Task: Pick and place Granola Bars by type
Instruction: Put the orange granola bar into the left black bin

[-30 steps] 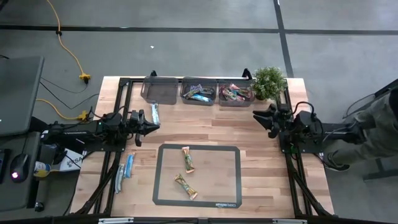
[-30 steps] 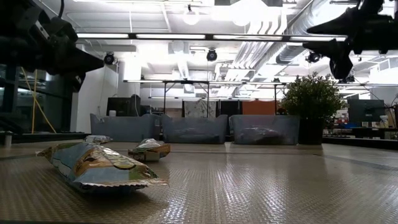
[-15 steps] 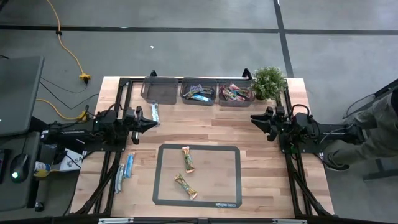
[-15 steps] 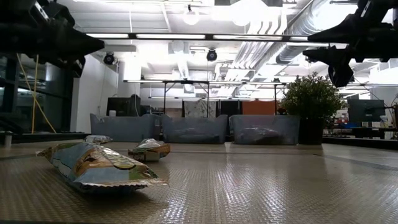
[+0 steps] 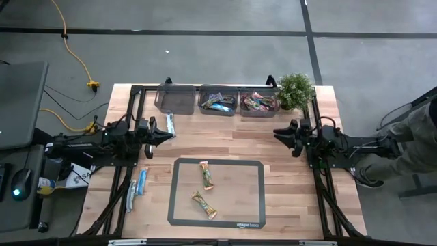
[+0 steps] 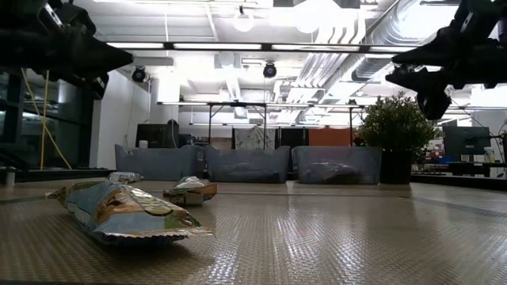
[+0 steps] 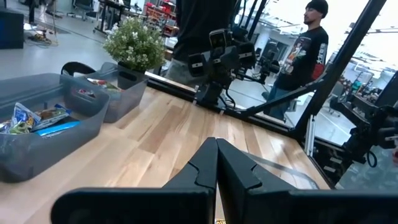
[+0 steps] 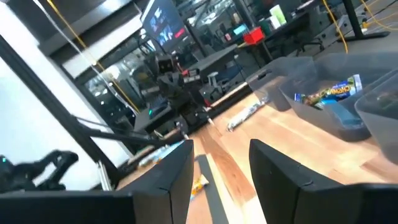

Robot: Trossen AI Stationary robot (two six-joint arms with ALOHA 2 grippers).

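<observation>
Since a second earlier the empty, open right gripper (image 5: pixel 278 133) had eased inward; left gripper (image 5: pixel 168 137) stayed closed, with two granola bars (image 5: pixel 205 174) awaiting pickup on the mat (image 5: pixel 252 205).

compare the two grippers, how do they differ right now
The left gripper has its fingers pressed shut; the right gripper stands open with a clear gap. The left hangs over the table's left side beside a pale blue bar; the right hangs on the right side below the plant. Both are empty, above the table.
</observation>
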